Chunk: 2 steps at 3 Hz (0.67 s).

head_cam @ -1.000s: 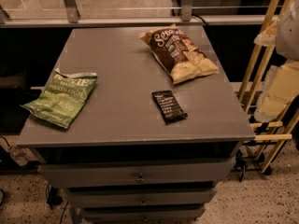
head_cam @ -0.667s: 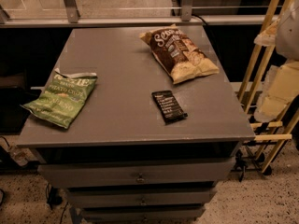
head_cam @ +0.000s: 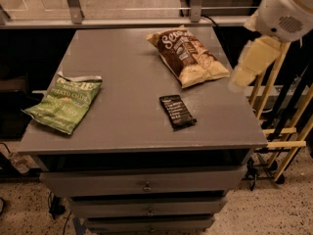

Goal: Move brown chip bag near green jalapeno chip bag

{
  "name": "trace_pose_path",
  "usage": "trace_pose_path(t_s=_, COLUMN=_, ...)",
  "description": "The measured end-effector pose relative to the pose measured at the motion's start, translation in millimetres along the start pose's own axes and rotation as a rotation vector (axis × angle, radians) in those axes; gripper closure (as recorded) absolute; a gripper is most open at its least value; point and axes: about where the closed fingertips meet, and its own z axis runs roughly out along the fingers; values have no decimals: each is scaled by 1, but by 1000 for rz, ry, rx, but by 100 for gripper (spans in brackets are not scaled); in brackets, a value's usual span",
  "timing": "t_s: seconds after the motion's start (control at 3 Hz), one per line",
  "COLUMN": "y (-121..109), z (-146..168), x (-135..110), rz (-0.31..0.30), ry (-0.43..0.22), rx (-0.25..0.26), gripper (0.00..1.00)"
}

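Far right of tabletop: brown chip bag point(head_cam: 188, 55), puffy, lying at an angle, dark end toward the back edge, pale end pointing at the right edge.
Front left of tabletop: green jalapeno chip bag point(head_cam: 66, 103), flat, torn silvery edge facing the back, lower corner hanging just over the left edge.
Bag spacing: well apart, with bare grey surface between them.
Between and forward: black packet point(head_cam: 177, 111), small flat rectangle, near the front edge, just in front of the brown bag and not touching it.
Surface: grey cabinet top point(head_cam: 127, 67), matte, slightly scuffed.
Below: drawers point(head_cam: 146, 185), stacked, each with a small centre pull – all pushed in.
Gripper point(head_cam: 247, 67): pale cream end of the arm, off the right edge of the top, beside the brown bag's pale end, holding nothing visible – jaw state: cannot tell.
Arm point(head_cam: 286, 9): white rounded housing in the top right corner.
Right of cabinet: wooden rack point(head_cam: 279, 131), light slats, partly behind the arm.
Back: metal posts point(head_cam: 73, 4) and a rail, with a lit pale floor beyond.
Floor point(head_cam: 274, 214): speckled, beige, with cables at lower left.
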Motion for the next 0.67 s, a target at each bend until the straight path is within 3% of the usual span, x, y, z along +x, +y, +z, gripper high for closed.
trace_pose_path(t_s=0.33, y=-30, z=29, x=-32, rz=114, ry=-38, rx=16, gripper=0)
trace_pose_path(t_s=0.67, y=-48, z=61, x=-54, rz=222, ry=-22, rx=55, gripper=0)
